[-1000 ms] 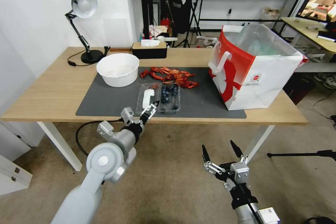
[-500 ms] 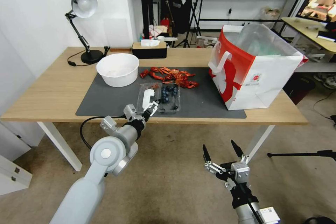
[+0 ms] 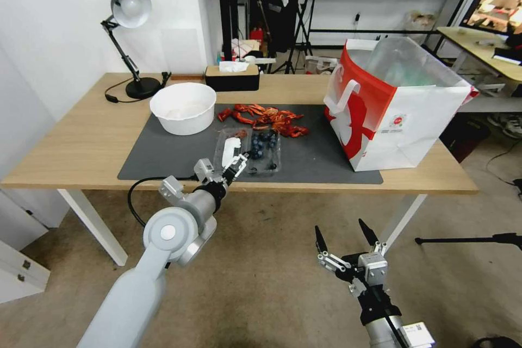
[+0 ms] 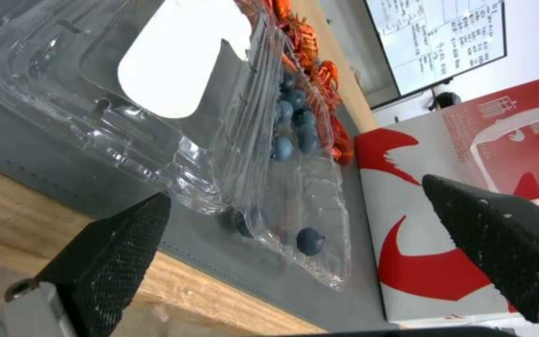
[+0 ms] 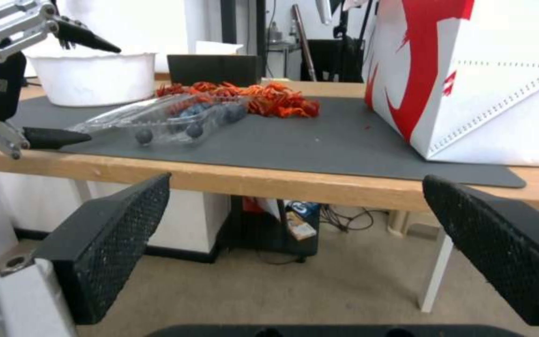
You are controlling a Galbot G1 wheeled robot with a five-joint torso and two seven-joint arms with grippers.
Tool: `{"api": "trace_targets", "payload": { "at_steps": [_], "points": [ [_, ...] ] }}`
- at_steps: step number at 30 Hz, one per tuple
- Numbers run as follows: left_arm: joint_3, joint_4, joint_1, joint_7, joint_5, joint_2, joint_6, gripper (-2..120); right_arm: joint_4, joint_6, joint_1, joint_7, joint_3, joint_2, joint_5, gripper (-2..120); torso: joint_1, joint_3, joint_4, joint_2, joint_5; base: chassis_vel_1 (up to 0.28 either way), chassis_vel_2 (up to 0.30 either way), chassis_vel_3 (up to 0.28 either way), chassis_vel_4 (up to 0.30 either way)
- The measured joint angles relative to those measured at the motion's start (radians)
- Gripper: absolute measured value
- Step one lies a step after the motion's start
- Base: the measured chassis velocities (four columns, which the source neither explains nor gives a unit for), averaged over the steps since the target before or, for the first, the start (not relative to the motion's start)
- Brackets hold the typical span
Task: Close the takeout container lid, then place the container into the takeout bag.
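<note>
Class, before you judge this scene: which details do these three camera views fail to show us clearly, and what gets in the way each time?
- Inside of the takeout bag: head view, its walls and cloudy liner hide the bottom.
- White bowl: head view, contents too pale to identify.
- Lid edge nearest the open left claw: head view, claw covers it; contact unclear.
- Takeout container: right wrist view, low angle hides the hinge.

The right pincer [image 5: 294,252] hangs wide open at the bottom of the frame, below the counter [image 5: 294,180] edge. At centre left the takeout container [image 5: 170,119] lies on the grey mat [image 5: 319,145], the left pincer [image 5: 63,86] open just beside it at upper left. The takeout bag [image 5: 488,79] fills the upper right.
</note>
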Motion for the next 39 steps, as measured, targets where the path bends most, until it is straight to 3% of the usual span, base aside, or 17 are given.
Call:
{"api": "trace_targets", "payload": {
  "at_steps": [12, 21, 25, 27, 29, 33, 39],
  "points": [
    [0.009, 0.015, -0.009, 0.005, 0.0, -0.008, -0.012, 100, 0.007, 0.008, -0.011, 0.001, 0.0, 0.0, -0.003, 100, 0.0, 0.0, 0.0, 0.0, 0.0, 0.0, 0.0, 0.0, 0.0],
    [0.01, 0.021, -0.011, 0.051, 0.001, -0.009, -0.036, 100, 0.007, 0.02, -0.019, -0.002, -0.001, 0.0, -0.011, 100, 0.0, 0.0, -0.0001, 0.0, 0.0001, 0.0, 0.0, 0.0, 0.0],
    [0.033, 0.03, 0.016, 0.147, 0.118, -0.008, -0.073, 100, 0.004, 0.026, -0.022, -0.004, -0.003, 0.0, -0.015, 100, 0.0, 0.0, 0.0, 0.0, 0.0, 0.0, 0.0, 0.0, 0.0],
    [0.036, 0.031, 0.019, 0.158, 0.134, -0.008, -0.078, 100, 0.004, 0.027, -0.022, -0.004, -0.003, 0.0, -0.015, 100, 0.0, 0.0, 0.0, 0.0, 0.0, 0.0, 0.0, 0.0, 0.0],
    [0.063, 0.04, 0.027, 0.224, 0.25, -0.003, -0.114, 100, 0.004, 0.028, -0.023, -0.004, -0.002, 0.0, -0.015, 100, 0.0, 0.0, 0.0, 0.0, 0.0, 0.0, 0.0, 0.0, 0.0],
    [0.081, 0.046, 0.029, 0.263, 0.331, 0.001, -0.134, 100, 0.004, 0.028, -0.024, -0.005, -0.002, 0.0, -0.015, 100, 0.0, 0.0, 0.0, 0.0, 0.0, 0.0, 0.0, 0.0, 0.0],
    [0.121, 0.071, 0.052, 0.369, 0.583, 0.01, -0.206, 100, 0.005, 0.031, -0.026, -0.005, -0.002, 0.0, -0.016, 100, 0.0, 0.0, 0.0, 0.0, 0.0, 0.0, 0.0, 0.0, 0.0]
  ]
}}
